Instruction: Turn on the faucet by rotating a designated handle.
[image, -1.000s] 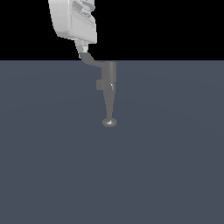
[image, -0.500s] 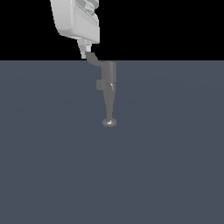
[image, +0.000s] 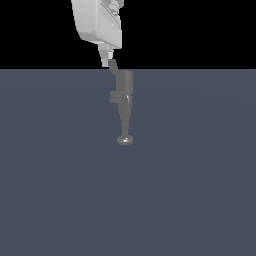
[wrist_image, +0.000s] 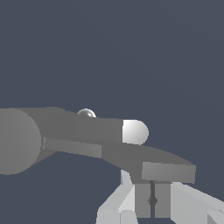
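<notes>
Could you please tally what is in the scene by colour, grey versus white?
Grey: 2, the faucet and its handle.
White: 1, the gripper.
Total: 3.

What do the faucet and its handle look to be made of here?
Faucet: seemingly polished grey metal, judging by the bright glints on its spout tip. Handle: similar grey but duller and flat-shaded, possibly matte metal; the render leaves that open.
</notes>
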